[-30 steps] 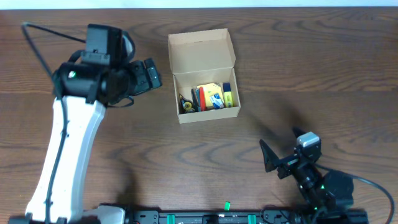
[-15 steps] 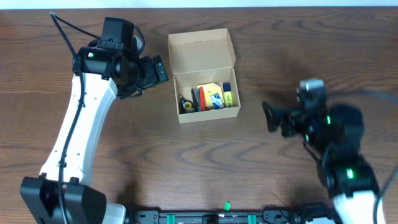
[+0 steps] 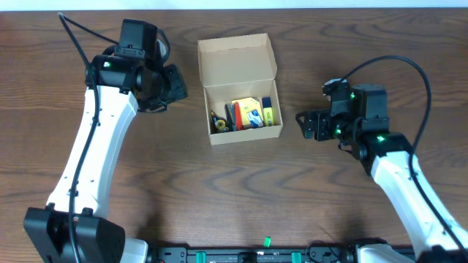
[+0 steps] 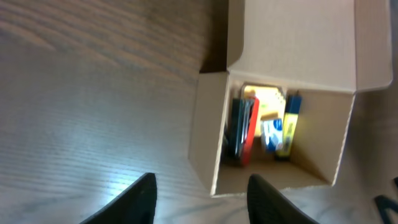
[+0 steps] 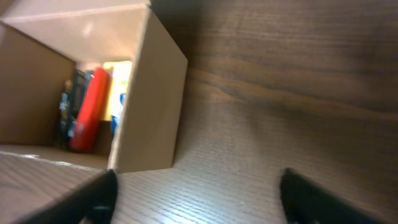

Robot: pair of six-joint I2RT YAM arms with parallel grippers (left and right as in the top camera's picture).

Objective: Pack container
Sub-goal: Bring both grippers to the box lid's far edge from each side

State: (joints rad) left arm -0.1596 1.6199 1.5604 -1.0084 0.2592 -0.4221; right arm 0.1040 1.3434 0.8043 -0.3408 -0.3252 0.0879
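Left fingers (image 3: 175,82): parted with a moderate gap, released, nothing between them. In the wrist view both dark tips (image 4: 135,200) hang over bare desk (image 3: 365,44) and touch nothing.
Right fingers (image 3: 306,124): spread wide, released and empty. The wrist view shows the tips (image 5: 93,202) far apart above the wood, touching nothing.
Container (image 3: 235,58): a tan cardboard box standing on the desk between the two sets of fingers, near each but touching neither. Its side wall (image 4: 208,143) lies just ahead of the left fingers. The opposite wall (image 5: 149,112) lies ahead and to the left of the right fingers.
Lid: flap open, folded back on the side of the box away from both arm bases.
Contents: stationery stood side by side in the open compartment.
- Red item (image 3: 237,115): upright, nearer the left fingers' side.
- Dark items (image 3: 218,121): against the wall closest to the left fingers.
- Yellow marker (image 3: 268,111): against the wall closest to the right fingers.
- Blue-and-white piece (image 3: 254,117): between the red item and the marker, with something pale yellow behind it.
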